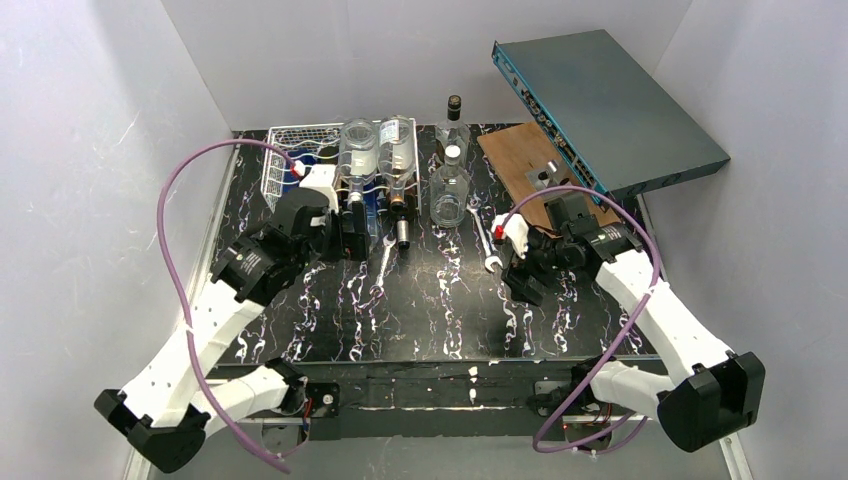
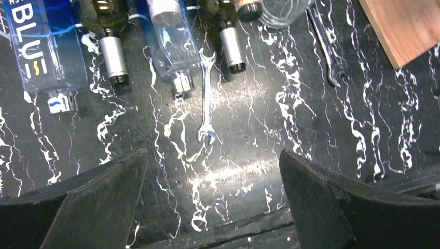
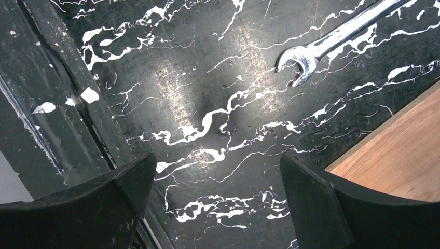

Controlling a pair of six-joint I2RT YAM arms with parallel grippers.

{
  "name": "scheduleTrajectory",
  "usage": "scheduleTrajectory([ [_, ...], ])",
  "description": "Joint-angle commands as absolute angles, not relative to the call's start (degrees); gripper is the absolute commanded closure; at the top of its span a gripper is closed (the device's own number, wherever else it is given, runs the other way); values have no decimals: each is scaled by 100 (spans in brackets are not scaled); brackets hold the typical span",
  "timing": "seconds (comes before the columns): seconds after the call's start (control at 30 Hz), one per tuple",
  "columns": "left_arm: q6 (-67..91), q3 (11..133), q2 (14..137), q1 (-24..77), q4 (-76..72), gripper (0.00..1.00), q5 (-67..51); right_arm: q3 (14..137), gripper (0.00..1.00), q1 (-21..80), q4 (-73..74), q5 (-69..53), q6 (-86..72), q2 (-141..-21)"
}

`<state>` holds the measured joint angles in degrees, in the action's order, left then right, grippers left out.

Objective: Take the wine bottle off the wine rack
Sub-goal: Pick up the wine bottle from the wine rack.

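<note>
Plainly, nothing is gripped yet. At the far left, the wine rack (image 1: 290, 148) carries several bottles lying on their sides. The left gripper (image 2: 212, 155) hangs just near of them, its fingers spread wide and empty. The wine bottle (image 2: 111, 49), dark green with a silver-foiled neck, has its long axis running far to near, with its base in the rack and its mouth pointing near, toward the arms. A second dark bottle (image 2: 231, 44) lies the same way further right, and I cannot tell which one is meant. I judge the jaws should straddle the neck, close firmly, then draw it straight out along that axis, clear of the clear bottle (image 2: 168, 36) and the wrench (image 2: 206, 98). The right gripper (image 3: 218, 158) hovers over the table (image 3: 207, 78), also spread and empty.
</note>
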<state>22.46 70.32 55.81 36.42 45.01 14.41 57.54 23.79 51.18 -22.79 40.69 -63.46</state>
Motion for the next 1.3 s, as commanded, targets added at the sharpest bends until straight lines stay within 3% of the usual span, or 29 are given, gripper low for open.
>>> scheduleTrajectory([
  [0.0, 2101, 6993, 5805, 3259, 3828, 2, 1339, 5617, 2, 2417, 4884, -2258, 3791, -6219],
  [0.33, 1805, 6990, 6920, 2312, 2618, 3, 736, 4497, 2, 2374, 3120, -2919, 3148, -6035],
  [0.8, 1554, 6641, 8212, 1428, 923, 5, 79, 4254, 2, 2287, 3001, -2927, 3400, -5873],
  [1.27, 1754, 7159, 9270, 1222, 947, 31, -685, 4228, 2, 2128, 3025, -2909, 3484, -5827],
])
